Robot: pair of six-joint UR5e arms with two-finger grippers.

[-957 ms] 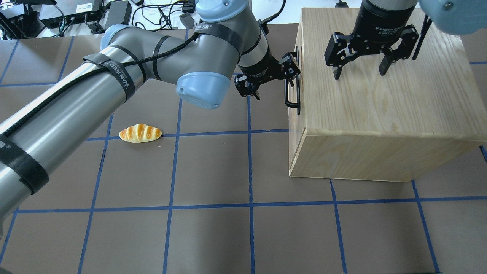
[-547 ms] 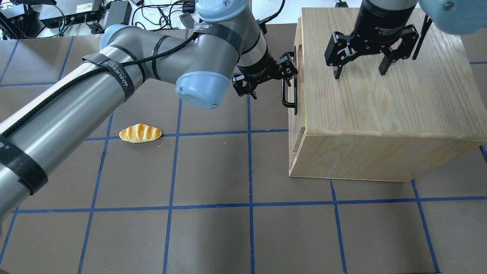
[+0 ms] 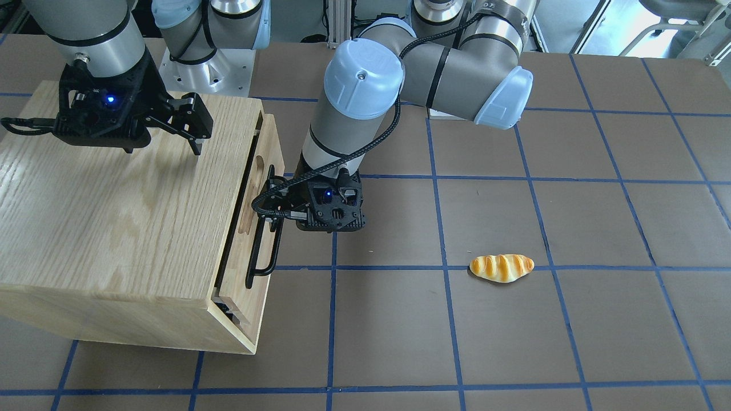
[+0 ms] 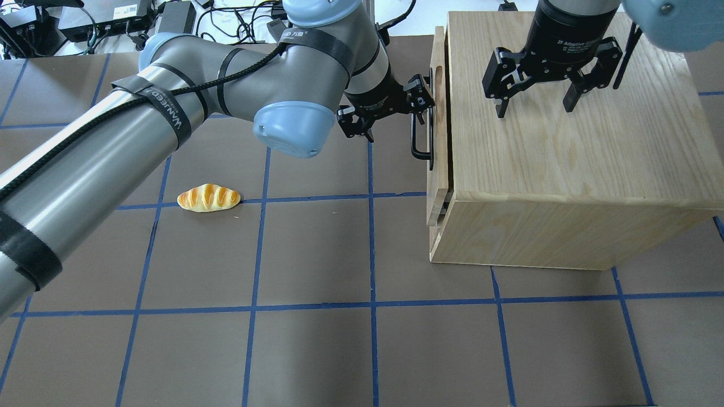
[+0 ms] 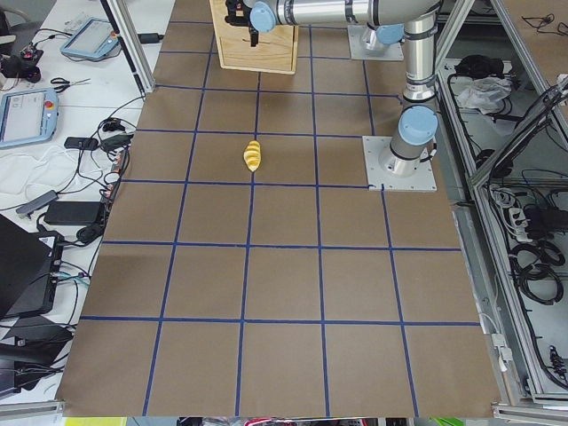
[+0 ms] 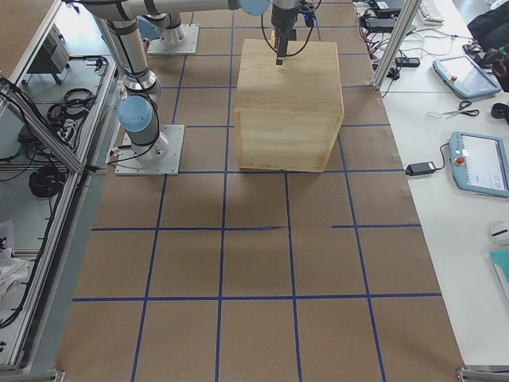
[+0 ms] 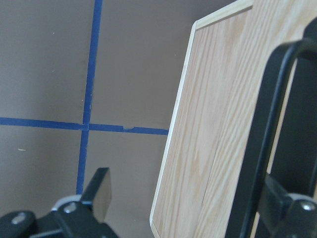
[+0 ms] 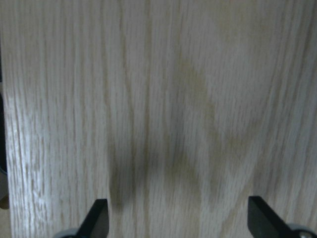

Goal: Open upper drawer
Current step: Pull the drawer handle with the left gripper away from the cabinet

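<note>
The upper drawer (image 4: 436, 62) is a pale-wood front with a black bar handle (image 4: 421, 141) and an oblong slot. It stands pulled a little way out of the oak cabinet (image 4: 565, 164), with a dark gap behind the front. The drawer (image 3: 273, 149) and handle (image 3: 261, 240) also show in the front view. My left gripper (image 4: 396, 127) is open, and one finger is hooked behind the handle. In the left wrist view the handle (image 7: 262, 134) runs just beside the right-hand finger (image 7: 292, 208). My right gripper (image 4: 535, 107) is open, tips close over the cabinet top.
A bread roll (image 4: 208, 198) lies on the brown table to the left of the cabinet, away from both arms; it also shows in the front view (image 3: 501, 267). Cables and devices lie beyond the table's far edge.
The left gripper has moved left, away from the cabinet, drawing the handle and the drawer front out with it; a gap has opened. The right gripper has not moved.
</note>
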